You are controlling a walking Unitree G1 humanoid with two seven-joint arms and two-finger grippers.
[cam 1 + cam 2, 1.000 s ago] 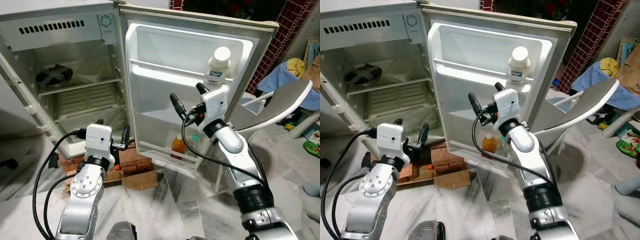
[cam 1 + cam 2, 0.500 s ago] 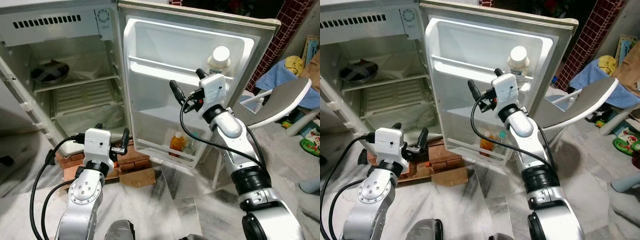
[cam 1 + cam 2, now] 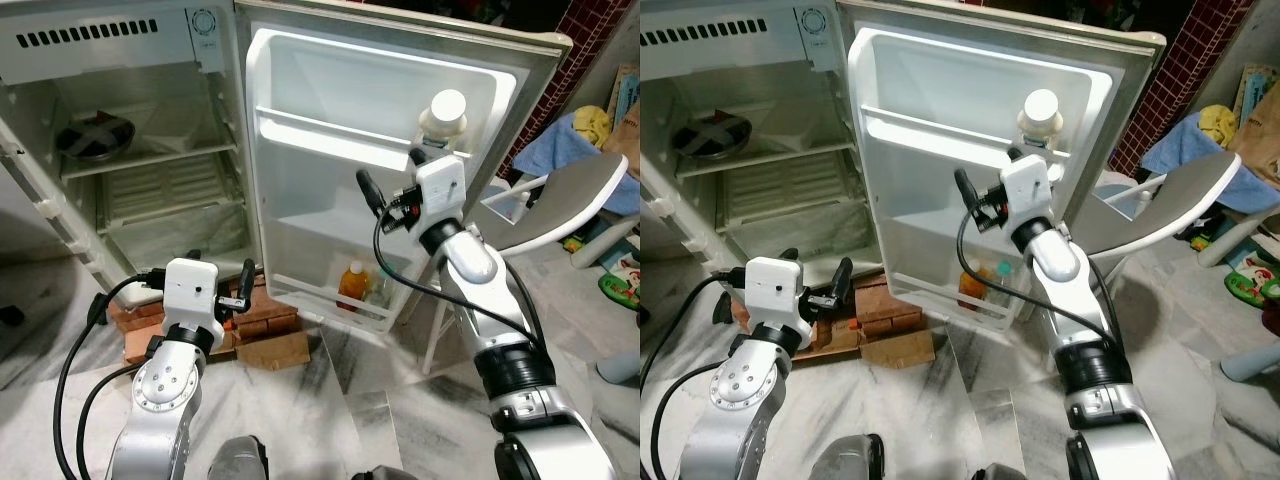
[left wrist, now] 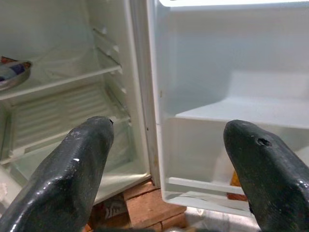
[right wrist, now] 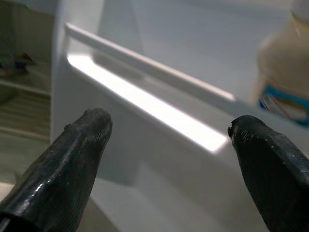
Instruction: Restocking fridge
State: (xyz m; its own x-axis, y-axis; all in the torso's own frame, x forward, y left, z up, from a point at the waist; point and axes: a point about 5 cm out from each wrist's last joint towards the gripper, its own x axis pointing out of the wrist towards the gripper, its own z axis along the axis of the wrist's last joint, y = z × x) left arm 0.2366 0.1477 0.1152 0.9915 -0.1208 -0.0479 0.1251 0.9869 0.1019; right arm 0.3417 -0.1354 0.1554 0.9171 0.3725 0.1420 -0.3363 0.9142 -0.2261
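Nearest the camera, held low over the marble floor [image 3: 330, 400]: the left hand [image 3: 198, 283], fingers [image 4: 72, 159] spread wide and gripping nothing, aimed toward the foot of the open fridge [image 3: 150, 150] and parked just short of a stack of bricks [image 3: 265, 310].

Further out, raised to the middle of the fridge door [image 3: 330, 180]: the right hand [image 3: 392, 185], also spread wide and empty, fingers [image 5: 77, 145] pointed at the upper door shelf [image 3: 330, 135], just beside a white-capped jar [image 3: 443, 118] standing upright at that shelf's far end. Seemingly a release just finished, or a check of the jar's seat.

Lower in the door, in the bottom rack [image 3: 330, 300]: an orange bottle [image 3: 351, 285] next to a smaller pale one, too indistinct to name.

Farthest back, inside the cabinet: a dark round dish [image 3: 95, 137] on the top solid shelf, ribbed shelves below.

For a clean finish, probably best to draw the right hand straight back with fingers kept apart, clear of the jar's shoulder and the shelf rail, so as not to tip the jar or nudge the door.
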